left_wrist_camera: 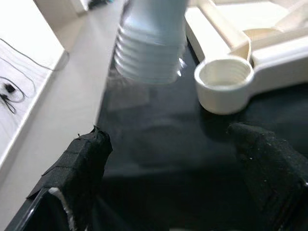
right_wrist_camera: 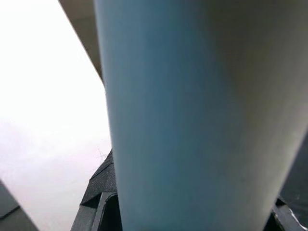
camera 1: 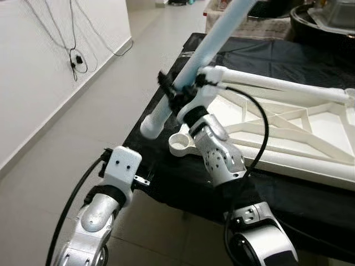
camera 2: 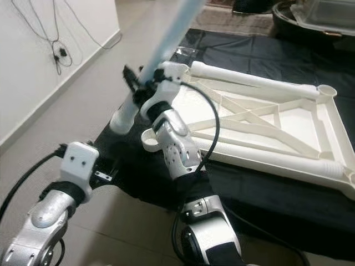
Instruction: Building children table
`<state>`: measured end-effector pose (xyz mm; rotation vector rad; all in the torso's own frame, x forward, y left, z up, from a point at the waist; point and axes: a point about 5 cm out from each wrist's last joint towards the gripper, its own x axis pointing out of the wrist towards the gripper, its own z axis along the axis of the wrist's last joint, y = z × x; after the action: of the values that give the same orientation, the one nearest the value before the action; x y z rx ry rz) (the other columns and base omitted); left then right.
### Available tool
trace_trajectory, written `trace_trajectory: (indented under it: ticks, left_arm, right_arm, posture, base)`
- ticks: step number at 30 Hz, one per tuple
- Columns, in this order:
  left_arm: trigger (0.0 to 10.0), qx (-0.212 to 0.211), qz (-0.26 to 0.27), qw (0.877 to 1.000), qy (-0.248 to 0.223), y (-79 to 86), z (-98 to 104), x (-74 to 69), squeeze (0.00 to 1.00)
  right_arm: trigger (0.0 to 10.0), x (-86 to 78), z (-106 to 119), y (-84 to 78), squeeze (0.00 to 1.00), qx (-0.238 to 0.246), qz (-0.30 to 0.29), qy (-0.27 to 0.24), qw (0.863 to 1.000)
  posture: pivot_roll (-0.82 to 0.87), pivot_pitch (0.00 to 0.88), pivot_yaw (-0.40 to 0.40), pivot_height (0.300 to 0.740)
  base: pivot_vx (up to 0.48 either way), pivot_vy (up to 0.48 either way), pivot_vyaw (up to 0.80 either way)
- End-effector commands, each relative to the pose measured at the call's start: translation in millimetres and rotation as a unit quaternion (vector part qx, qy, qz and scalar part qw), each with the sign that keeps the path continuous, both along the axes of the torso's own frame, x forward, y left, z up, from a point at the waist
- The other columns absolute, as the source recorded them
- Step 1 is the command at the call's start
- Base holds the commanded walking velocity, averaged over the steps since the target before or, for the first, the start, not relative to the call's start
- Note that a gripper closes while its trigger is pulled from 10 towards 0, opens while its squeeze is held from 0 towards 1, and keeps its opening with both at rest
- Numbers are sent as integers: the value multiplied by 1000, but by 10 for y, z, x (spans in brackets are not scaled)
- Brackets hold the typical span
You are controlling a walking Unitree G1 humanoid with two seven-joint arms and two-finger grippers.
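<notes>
- You have one blue leg [camera 1: 208, 41], held off the bench.
- You have one white tabletop [camera 2: 266, 124], lying upside down.
- Two corner sockets show on it: one near [camera 2: 151, 139], one far [camera 2: 326, 90].
- Two end effectors: left [left_wrist_camera: 173, 178], right [camera 1: 175, 91].

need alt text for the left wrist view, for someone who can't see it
A pale blue table leg with a threaded end hangs tilted above a black cloth, beside the round threaded socket at the corner of a cream tabletop frame. The left end effector is open below it, with its two black fingers spread wide and holding nothing.
</notes>
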<state>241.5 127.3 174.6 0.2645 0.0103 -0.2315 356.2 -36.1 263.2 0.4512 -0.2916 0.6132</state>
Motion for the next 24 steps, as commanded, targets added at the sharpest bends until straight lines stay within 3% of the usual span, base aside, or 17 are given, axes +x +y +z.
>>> trace_trajectory:
  ticks: [1,7,10,18,24]
  left_arm:
    - [10000,6,-6,1000,21,13,-82,0,0]
    - [10000,17,-11,999,35,57,-143,72,0]
    - [10000,28,-8,999,27,106,-96,174,0]
    - [10000,42,-24,999,6,52,-12,346,0]
    - [10000,47,-28,999,5,31,-17,386,0]
  right_arm:
    - [10000,-66,52,61,0,-2,30,-14,999]
    - [10000,-172,1,98,0,-16,81,-14,997]
    - [10000,-243,-52,111,0,-28,109,-11,994]
    - [10000,-313,-129,125,0,-45,122,-8,992]
    - [10000,-332,-138,128,0,-47,125,-5,991]
  posture:
    - [118,75,16,740]
    - [116,73,18,740]
    - [115,72,15,740]
    - [113,72,17,740]
    - [113,72,17,740]
  base:
    - [0,0,0]
    - [0,0,0]
    - [0,0,0]
    - [0,0,0]
    - [0,0,0]
